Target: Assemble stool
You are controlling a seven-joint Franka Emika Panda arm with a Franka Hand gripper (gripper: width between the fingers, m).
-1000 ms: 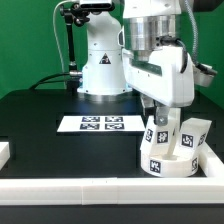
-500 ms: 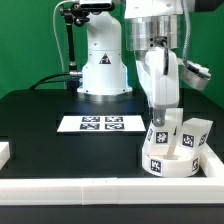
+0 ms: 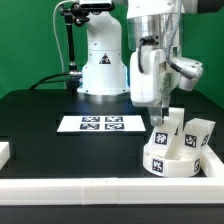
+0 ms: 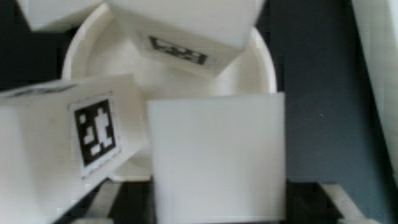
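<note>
The white stool (image 3: 176, 148) sits seat-down on the black tabletop (image 3: 50, 110) at the exterior view's right. Its round seat (image 3: 168, 163) carries chunky tagged legs standing upward; one leg (image 4: 217, 150) is between the fingers in the wrist view.

Round white plastic stool seat (image 3: 170, 162): smooth, matt, moulded look, with flat black-and-white printed square tags on its side.
Chunky white plastic block legs (image 3: 196, 136): same smooth matt finish; in the wrist view one leg (image 4: 214, 150) shows a plain, even face, another a printed tag.
Thin flat white marker board (image 3: 98, 124): paper-like, matt.
Black table top (image 3: 50, 120): dull, even, non-reflective.
White robot arm casing (image 3: 148, 70): glossy, smooth shell.
</note>
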